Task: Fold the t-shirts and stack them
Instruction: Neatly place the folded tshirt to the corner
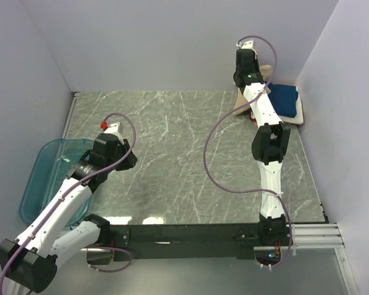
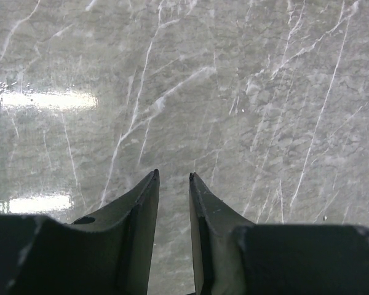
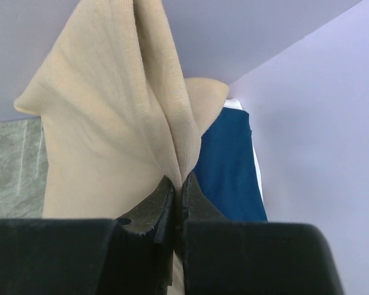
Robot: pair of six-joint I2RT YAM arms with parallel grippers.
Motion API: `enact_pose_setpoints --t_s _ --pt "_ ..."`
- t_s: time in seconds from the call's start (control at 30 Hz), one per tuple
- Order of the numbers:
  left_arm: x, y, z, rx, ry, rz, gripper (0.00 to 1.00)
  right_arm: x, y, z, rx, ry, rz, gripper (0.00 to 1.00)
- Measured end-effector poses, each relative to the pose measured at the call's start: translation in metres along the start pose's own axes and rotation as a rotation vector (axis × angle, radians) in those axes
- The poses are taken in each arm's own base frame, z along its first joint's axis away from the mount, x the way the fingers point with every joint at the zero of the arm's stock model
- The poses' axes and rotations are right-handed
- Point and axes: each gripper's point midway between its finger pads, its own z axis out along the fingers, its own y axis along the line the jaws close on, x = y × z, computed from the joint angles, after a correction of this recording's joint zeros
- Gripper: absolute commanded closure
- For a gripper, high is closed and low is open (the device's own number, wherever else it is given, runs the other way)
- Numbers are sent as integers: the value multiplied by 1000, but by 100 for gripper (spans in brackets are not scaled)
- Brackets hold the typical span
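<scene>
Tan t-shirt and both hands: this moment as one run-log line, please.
right hand: shut on tan t-shirt, beside navy t-shirt | left hand: open, holding nothing, over table

White arms [image 1: 61, 206], black grippers [image 2: 173, 176] (purple cables [image 1: 206, 161]).

Translucent teal tub [image 1: 40, 178] at the grey marbled tabletop's [image 1: 172, 153] left edge — pale walls [image 1: 172, 43] around

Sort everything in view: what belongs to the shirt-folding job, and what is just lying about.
Job:
- soft tan cloth t-shirt, pinched in the right claw
- folded navy blue cloth t-shirt, in the far right corner

Lying about:
- translucent teal plastic tub, at the left edge of the grey marble-patterned table
</scene>
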Motion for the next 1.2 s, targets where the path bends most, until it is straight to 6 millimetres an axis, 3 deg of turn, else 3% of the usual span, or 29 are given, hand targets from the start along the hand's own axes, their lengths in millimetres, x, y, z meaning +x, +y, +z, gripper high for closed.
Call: enact_pose_setpoints --t_s 0.43,0.87,0.97,1.2 --pt "-1 3 2 -15 -2 -2 67 -5 -9 1 -15 -16 20 100" --pt "-1 4 0 -16 -10 -3 67 -40 -62 -22 29 -89 101 100" --pt "-1 4 0 -17 -12 -3 67 -35 -66 -19 34 -83 107 100" --pt "-1 4 0 -17 -12 -3 67 -4 -67 -1 38 -17 86 100"
